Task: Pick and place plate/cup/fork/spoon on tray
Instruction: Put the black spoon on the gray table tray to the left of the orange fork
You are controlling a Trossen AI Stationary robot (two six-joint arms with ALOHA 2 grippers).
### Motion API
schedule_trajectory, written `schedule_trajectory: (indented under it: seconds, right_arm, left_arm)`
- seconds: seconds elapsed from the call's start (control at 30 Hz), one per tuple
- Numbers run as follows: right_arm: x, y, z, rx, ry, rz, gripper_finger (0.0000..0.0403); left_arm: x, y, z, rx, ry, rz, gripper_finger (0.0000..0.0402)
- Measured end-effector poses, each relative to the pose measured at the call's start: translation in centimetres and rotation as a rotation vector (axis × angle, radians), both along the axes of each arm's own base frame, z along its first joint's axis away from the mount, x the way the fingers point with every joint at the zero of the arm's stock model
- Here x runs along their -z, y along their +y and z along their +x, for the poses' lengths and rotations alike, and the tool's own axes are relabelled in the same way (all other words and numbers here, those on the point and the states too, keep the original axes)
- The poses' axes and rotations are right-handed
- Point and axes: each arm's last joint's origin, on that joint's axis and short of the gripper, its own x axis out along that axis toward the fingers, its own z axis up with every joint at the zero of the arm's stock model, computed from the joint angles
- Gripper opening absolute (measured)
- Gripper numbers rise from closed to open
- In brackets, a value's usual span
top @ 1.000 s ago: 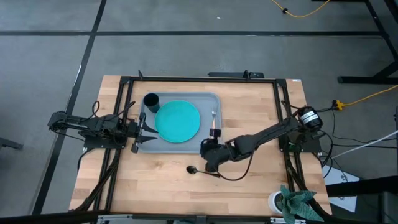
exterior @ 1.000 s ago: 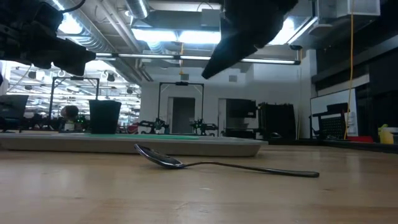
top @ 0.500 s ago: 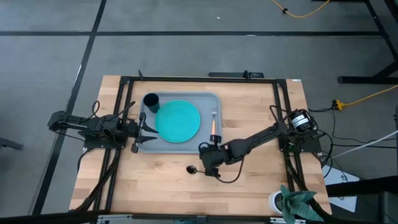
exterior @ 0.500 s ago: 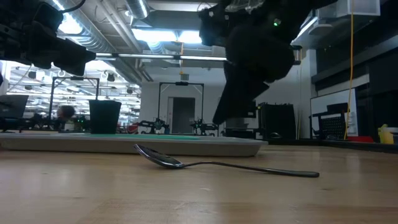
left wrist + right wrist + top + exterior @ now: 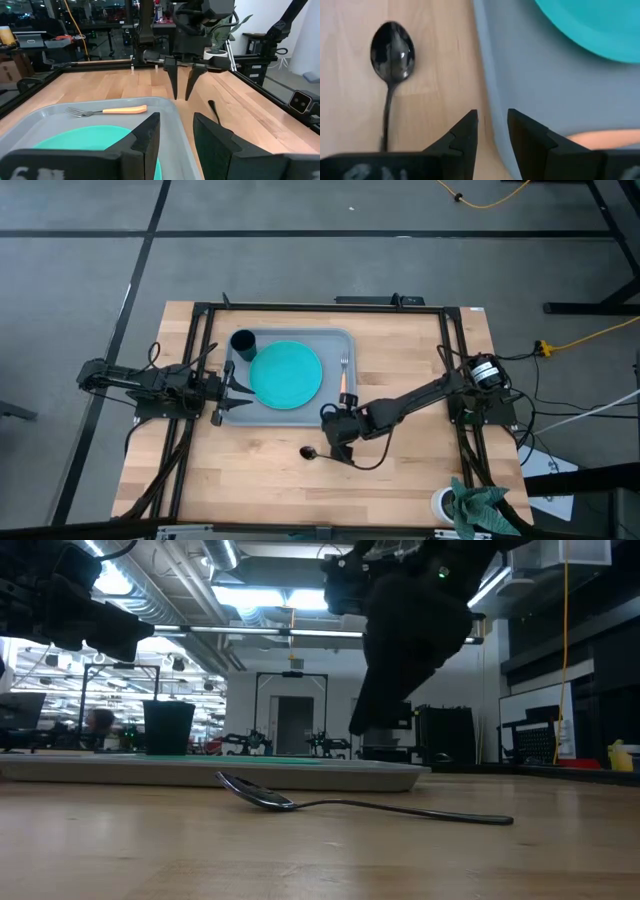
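High view: spoon point(image 5: 322, 454) on bare wood just off the tray point(image 5: 235, 408), handle running toward the right arm's side; right gripper point(image 5: 331, 436) nearest.
Right wrist view: fingers point(image 5: 465, 133) slightly parted, empty; spoon point(image 5: 391, 65) lies to one side.
Left gripper point(image 5: 232, 388): parted, empty, at the tray's end.

The right end effector point(image 5: 492, 131), fingers slightly parted, hangs over the tray point(image 5: 530, 95) rim. The spoon point(image 5: 391, 65) lies on the bench point(image 5: 350, 100) beside the tray; the plate point(image 5: 600, 25) sits inside.
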Motion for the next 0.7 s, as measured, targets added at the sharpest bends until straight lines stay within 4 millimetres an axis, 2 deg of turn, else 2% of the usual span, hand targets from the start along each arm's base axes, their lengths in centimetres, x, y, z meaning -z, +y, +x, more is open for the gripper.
schedule_trajectory:
  seconds: [0.2,0.4,0.57,0.7]
  right_arm:
    - [-0.4,0.1,0.1,-0.055,0.006,-0.026,0.0113]
    - [-1.3,2.2,0.1,-0.119,-0.029,-0.041,0.0113]
    - [-0.7,3.9,0.1,-0.13,-0.02,-0.047,0.0113]
    - [0.1,4.5,0.6,-0.128,0.016,-0.019,0.0113]
  left_arm:
    - [0.0,0.0,0.0,0.0,0.0,0.0,0.011]
    - [0.0,0.0,0.0,0.0,0.0,0.0,0.011]
    - [0.0,0.0,0.0,0.0,0.0,0.0,0.011]
    - [0.0,0.0,0.0,0.0,0.0,0.0,0.011]
